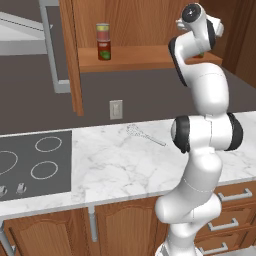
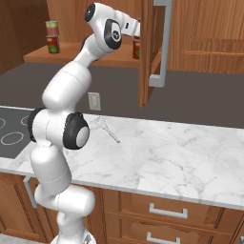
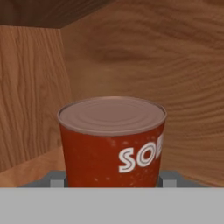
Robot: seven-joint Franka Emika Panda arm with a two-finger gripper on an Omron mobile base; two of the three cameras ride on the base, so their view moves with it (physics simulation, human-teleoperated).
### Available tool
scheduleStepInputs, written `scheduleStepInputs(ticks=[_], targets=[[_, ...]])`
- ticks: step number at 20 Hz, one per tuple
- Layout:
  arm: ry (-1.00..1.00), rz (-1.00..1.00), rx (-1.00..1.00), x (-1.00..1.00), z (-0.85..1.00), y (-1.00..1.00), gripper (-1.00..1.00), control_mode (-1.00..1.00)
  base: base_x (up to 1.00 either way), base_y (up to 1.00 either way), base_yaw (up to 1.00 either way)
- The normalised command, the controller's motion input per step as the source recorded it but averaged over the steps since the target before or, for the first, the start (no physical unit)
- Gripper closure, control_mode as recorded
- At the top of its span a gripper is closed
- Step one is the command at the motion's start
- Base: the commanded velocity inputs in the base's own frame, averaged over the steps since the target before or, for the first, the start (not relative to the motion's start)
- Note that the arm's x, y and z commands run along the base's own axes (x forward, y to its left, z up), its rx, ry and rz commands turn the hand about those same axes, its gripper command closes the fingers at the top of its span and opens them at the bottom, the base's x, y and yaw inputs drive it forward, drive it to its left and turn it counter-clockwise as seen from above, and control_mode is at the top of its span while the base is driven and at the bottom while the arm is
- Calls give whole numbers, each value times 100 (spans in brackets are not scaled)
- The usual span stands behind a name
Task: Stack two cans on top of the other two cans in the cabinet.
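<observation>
A red can [image 3: 113, 142] sits right before the hand camera, grey ribbed top up, white letters on its side at 3 o'clock. The tool [image 3: 113, 180] has its two tips flanking the can's base at 8 and 4 o'clock, closed against its sides, so it grips this can. Behind the can run the wooden back and side wall of the cabinet [image 3: 30, 96].

In the left base view the arm reaches up to the cabinet shelf [image 1: 145, 59] at 1 o'clock. At 11 o'clock on that shelf a stack [image 1: 103, 41] stands: a pale can on a red can. In the right base view the same stack shows at 11 o'clock, and the gripped can peeks out at 12 o'clock beside the cabinet door [image 2: 146, 52].

A whisk [image 1: 142, 134] lies on the marble worktop [image 1: 115, 165], the cooktop [image 1: 32, 162] at 9 o'clock.
</observation>
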Motion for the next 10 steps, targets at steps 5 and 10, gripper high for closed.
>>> scheduleStepInputs(ticks=[5,10], targets=[[0,0,0,0,-18,2,-100,-100,0,0,0],[-2,0,0,0,-17,1,-100,-100,0,0,0]])
